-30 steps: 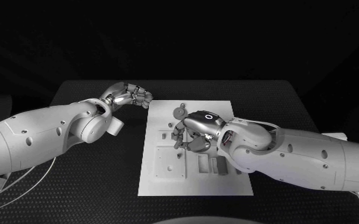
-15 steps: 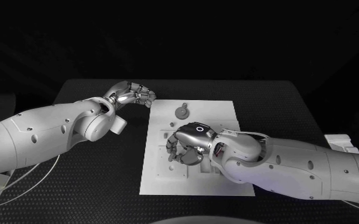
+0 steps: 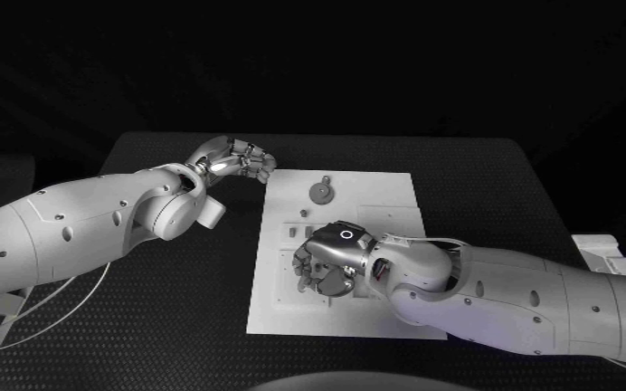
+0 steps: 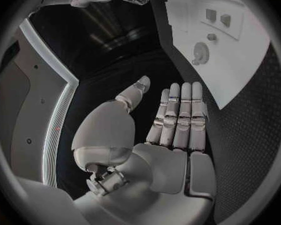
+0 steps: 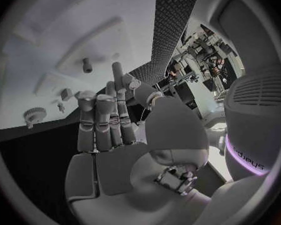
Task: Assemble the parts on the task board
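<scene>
Head view: white board [image 3: 392, 319] lies mid-table [image 3: 156, 337], long side running away from the robot. A round gear part [image 3: 321, 193] sits near the board's far end; small block parts [image 4: 217, 17] show in the left wrist view, seated on the board past the gear [image 4: 200, 52]. Right hand [image 3: 327, 260] hovers low over the board's middle, palm down, covering the slots there. Right wrist view shows its fingers [image 5: 103, 120] bent with the thumb closed against them, a small part in them. A small peg [image 5: 87, 64] stands on the board beyond the fingertips. Left hand [image 3: 235, 163] sits off the board, just beside its far left corner, over bare table. Left wrist view: fingers [image 4: 178, 115] extended side by side, thumb apart, holding nothing. Near left corner of the board is uncovered; open table on both sides.
</scene>
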